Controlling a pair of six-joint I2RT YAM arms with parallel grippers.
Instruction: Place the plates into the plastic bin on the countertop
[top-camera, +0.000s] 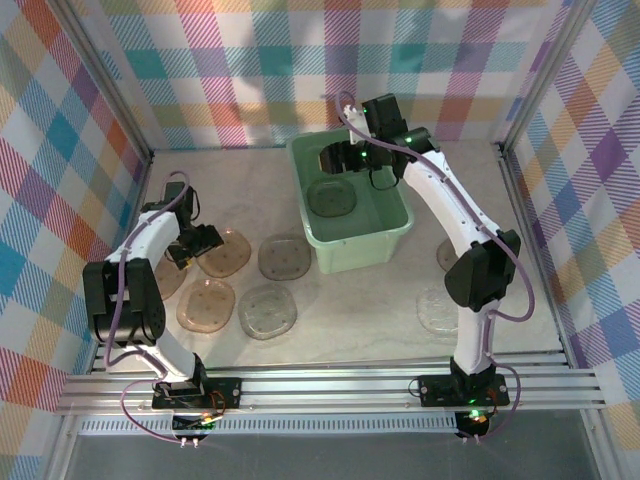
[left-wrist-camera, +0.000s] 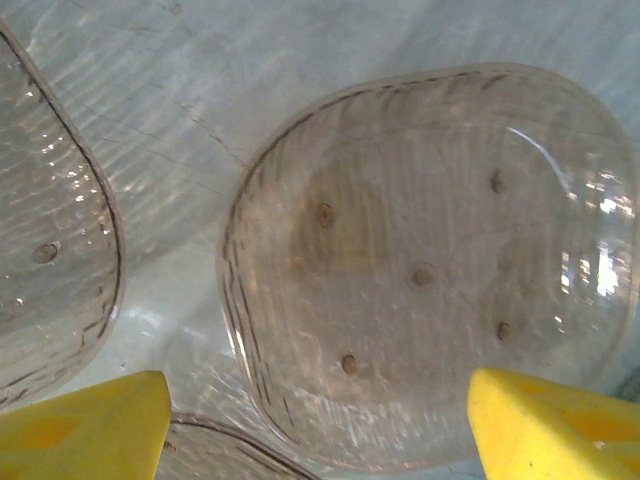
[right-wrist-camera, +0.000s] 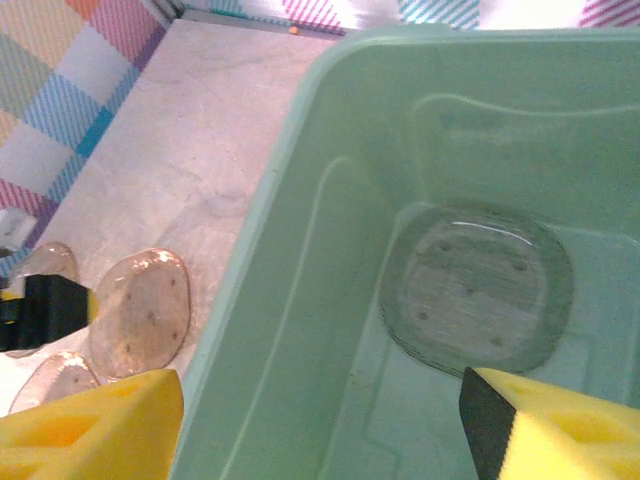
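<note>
Top external view: the right gripper (top-camera: 345, 155) hangs over the plastic bin (top-camera: 365, 250), where one plate (top-camera: 332, 197) lies flat inside. The left gripper (top-camera: 197, 243) hovers above the plates (top-camera: 268, 312) spread on the countertop (top-camera: 360, 310). Left wrist view: the yellow fingers (left-wrist-camera: 85, 430) stand wide apart with nothing between them, and a clear plate (left-wrist-camera: 430, 270) lies directly below. A thin, flat plate offers little to pinch, so I would come down at its rim, straddle the edge and close gently, keeping clear of the neighbouring plate (left-wrist-camera: 50, 250). Right wrist view: the right fingers (right-wrist-camera: 90, 420) are likewise spread and empty above the bin's floor.
</note>
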